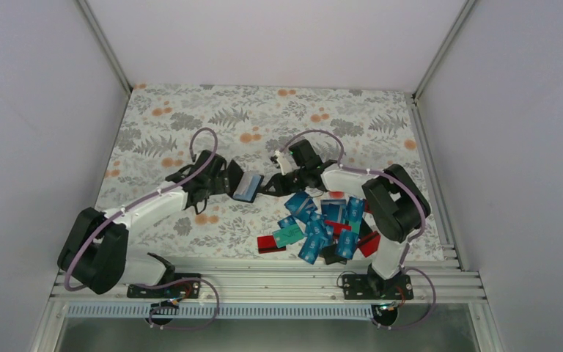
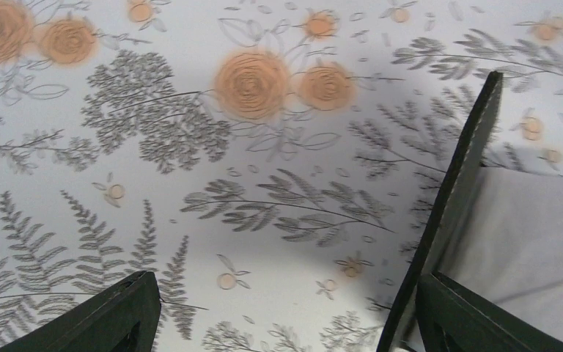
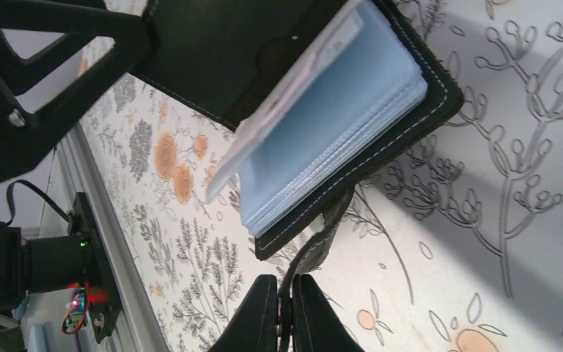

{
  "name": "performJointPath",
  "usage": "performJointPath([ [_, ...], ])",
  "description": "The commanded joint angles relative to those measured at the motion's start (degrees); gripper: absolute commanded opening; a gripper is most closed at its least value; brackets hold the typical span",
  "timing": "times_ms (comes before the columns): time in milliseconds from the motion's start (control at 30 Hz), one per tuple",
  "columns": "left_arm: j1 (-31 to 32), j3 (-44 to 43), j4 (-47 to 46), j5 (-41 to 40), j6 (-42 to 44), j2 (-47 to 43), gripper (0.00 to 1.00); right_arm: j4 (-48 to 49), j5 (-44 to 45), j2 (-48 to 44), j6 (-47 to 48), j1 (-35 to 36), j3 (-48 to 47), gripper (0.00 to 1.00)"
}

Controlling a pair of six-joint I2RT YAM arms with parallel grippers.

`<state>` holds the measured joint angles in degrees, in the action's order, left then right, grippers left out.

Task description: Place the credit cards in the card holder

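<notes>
Black card holder (image 1: 247, 186) held open above the floral cloth (image 1: 190, 117), slots apparently unfilled.
Right gripper (image 3: 284, 312) pinches its strap; left gripper (image 2: 284, 293) stands wide beside the cover. The credit cards (image 1: 315, 227) lie heaped near the right arm's base, loading seemingly not begun.

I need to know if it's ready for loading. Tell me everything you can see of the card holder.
The card holder is a black, leather-looking folding case with pale stitching round its edge. It is open, its light-blue clear sleeves fanned out, held over the floral cloth between the two hands. The right hand is shut on its thin black strap; the left hand, jaws wide, has one cover standing beside one finger.
</notes>
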<state>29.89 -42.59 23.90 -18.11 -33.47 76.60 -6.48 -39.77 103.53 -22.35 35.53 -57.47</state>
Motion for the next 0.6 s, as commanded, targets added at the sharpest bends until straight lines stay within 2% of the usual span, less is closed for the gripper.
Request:
performJointPath([
  [0,-2.8,2.0,-2.0,0.8,0.2,0.9,0.86,-1.7,1.1,1.9,1.9,-1.0,-2.3,0.04],
  [267,-5.1,5.2,-4.9,4.0,-1.1,4.9,0.84,-2.1,2.6,5.3,3.2,-4.2,-4.1,0.04],
  [500,-5.2,7.5,-11.0,9.1,-1.1,7.7,0.79,-5.4,4.4,10.2,4.6,-5.9,-10.2,0.04],
  [567,-5.2,8.1,-12.4,10.4,-1.1,8.0,0.77,-6.6,5.2,10.4,4.7,-6.1,-11.2,0.09],
])
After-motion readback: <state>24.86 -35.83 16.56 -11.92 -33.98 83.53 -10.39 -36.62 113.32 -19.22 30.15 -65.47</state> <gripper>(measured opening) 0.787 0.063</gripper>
